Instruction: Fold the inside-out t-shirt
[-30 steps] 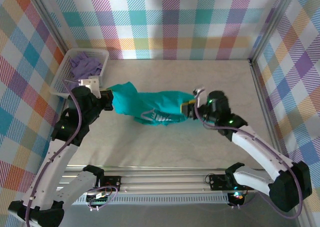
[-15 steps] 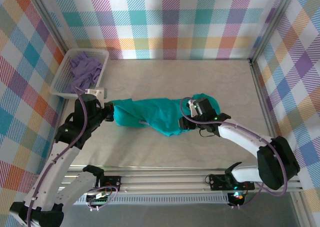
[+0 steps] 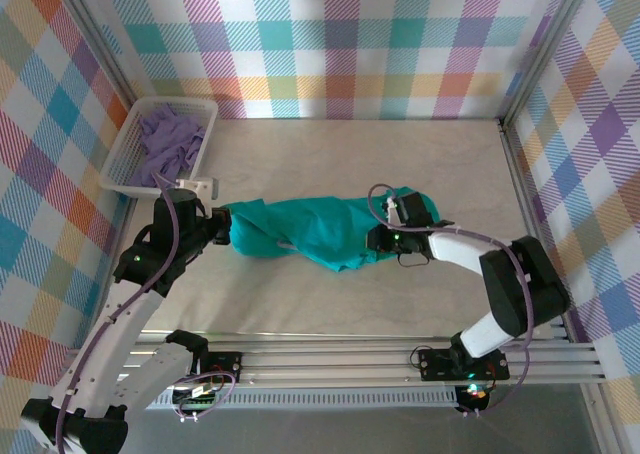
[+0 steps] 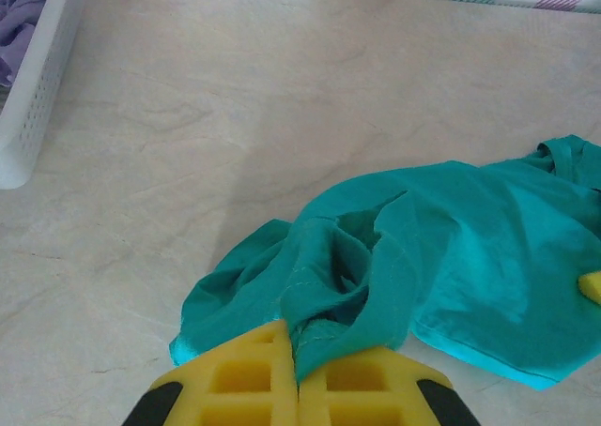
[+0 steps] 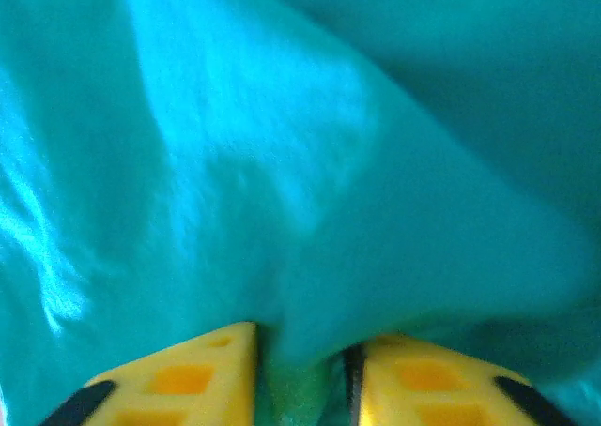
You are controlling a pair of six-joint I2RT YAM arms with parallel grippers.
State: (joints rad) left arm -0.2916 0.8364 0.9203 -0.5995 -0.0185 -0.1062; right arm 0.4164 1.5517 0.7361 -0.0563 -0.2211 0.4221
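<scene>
Inside-out t-shirt: bunched teal strip mid-table, long axis left to right. Left gripper pinched tight on its left end. Right gripper is still closing on a fold at its right end.

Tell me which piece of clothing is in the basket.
The lavender-purple garment, bunched in the white basket at the far left; the teal t-shirt lies on the table.

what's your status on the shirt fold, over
left claw shut on t-shirt left end. right claw still closing on fold at right end. t-shirt bunched, not folded. basket far left, not in way.
</scene>
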